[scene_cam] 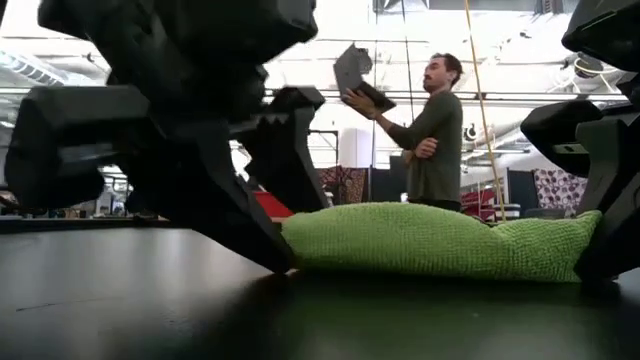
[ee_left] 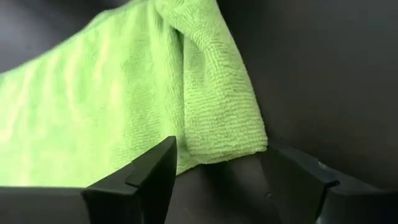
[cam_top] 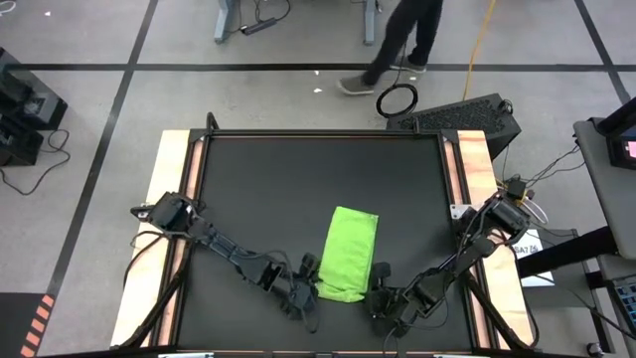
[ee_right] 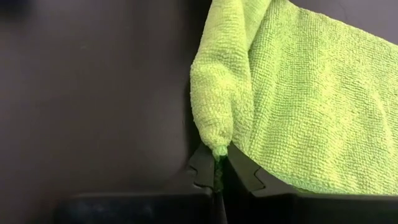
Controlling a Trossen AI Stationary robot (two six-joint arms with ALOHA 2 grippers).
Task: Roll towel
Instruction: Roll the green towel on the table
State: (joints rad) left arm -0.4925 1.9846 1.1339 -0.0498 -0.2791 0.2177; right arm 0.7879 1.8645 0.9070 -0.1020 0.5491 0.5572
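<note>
Around the middle of the dark surface (cam_top: pixel 298 169), the towel (cam_top: pixel 348 254) lies folded; my right end effector (ee_right: pixel 219 167) pinches its corner, while my left end effector (ee_left: pixel 217 180) stands apart, apparently just touching it.

robotics lab: black test table (cam_top: pixel 318 189), taped grey floor (cam_top: pixel 89 89), loose cables (cam_top: pixel 30 169), person (scene_cam: pixel 432 130) holding a laptop (scene_cam: pixel 355 78) behind

Even overhead light, backlit low view with blown-out windows, blurred dark foreground
</note>
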